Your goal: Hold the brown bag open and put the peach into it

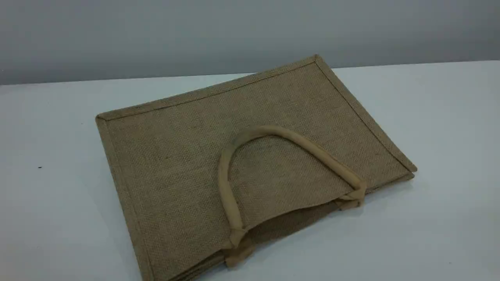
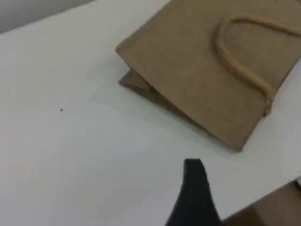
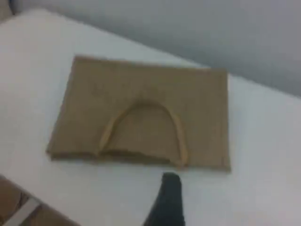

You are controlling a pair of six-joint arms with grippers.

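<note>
The brown bag [image 1: 187, 156] lies flat on the white table, its mouth toward the near edge and gaping slightly under the upper panel. A beige loop handle [image 1: 223, 175] rests folded back on top of it. The peach is out of view. Neither arm shows in the scene view. The left wrist view holds the bag [image 2: 188, 70] at upper right, and the left gripper's black fingertip [image 2: 194, 179] hangs over bare table short of it, holding nothing. In the right wrist view, the right gripper's fingertip [image 3: 170, 188] hovers just before the bag [image 3: 94, 94] and handle [image 3: 178, 134], also holding nothing.
The white table [image 1: 58, 218] runs back to a grey wall [image 1: 156, 35]. A tiny dark speck [image 1: 40, 167] sits left of the bag. The table's edge, with brown beyond it, shows at lower right of the left wrist view [image 2: 268, 212] and lower left of the right wrist view [image 3: 19, 202].
</note>
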